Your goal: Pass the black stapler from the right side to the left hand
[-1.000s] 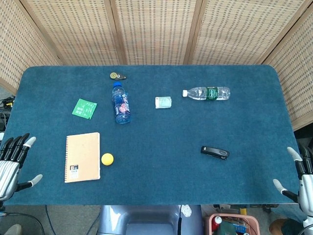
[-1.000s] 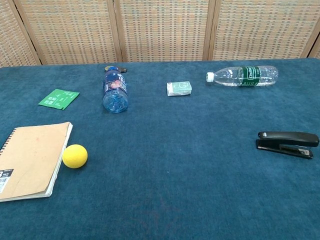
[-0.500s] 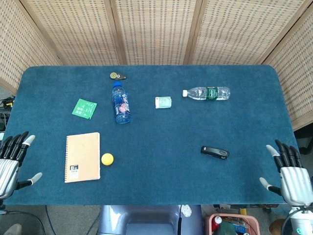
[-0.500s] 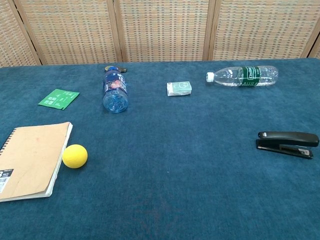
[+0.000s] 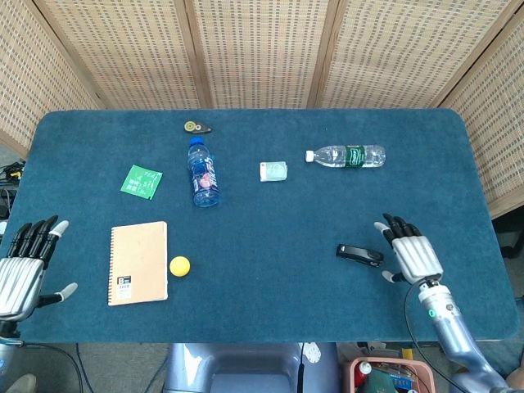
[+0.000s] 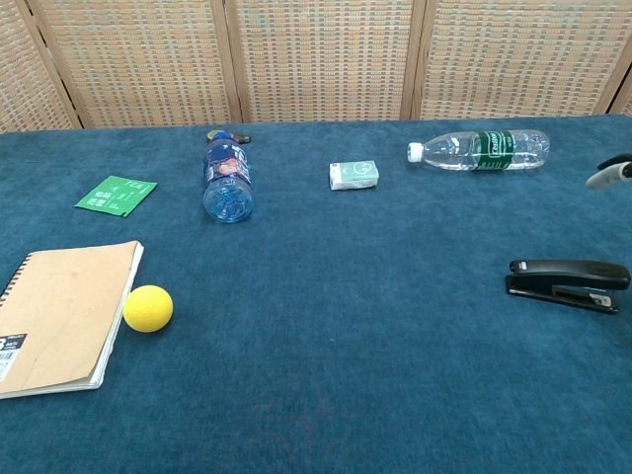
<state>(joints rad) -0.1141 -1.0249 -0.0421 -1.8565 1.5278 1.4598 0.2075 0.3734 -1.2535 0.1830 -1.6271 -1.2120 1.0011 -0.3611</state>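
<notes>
the task is sitting at its very beginning: nothing is being held, and the whole pick-up and handover look left to do. the black stapler (image 5: 359, 255) is lying flat on the blue worktop (image 5: 270, 221), toward the right and near edge, well apart from the other things. the right robot hand (image 5: 407, 251) is hovering just beside it on its right, fingers spread and holding nothing; whether a fingertip is touching the stapler cannot be told from the head view. the left robot hand (image 5: 24, 266) is waiting at the left near edge, also spread and holding nothing.

the stapler's long axis is running left to right across the worktop, tilted only slightly, its right end a little nearer. which end is the stapling nose is too small to tell for sure.
</notes>
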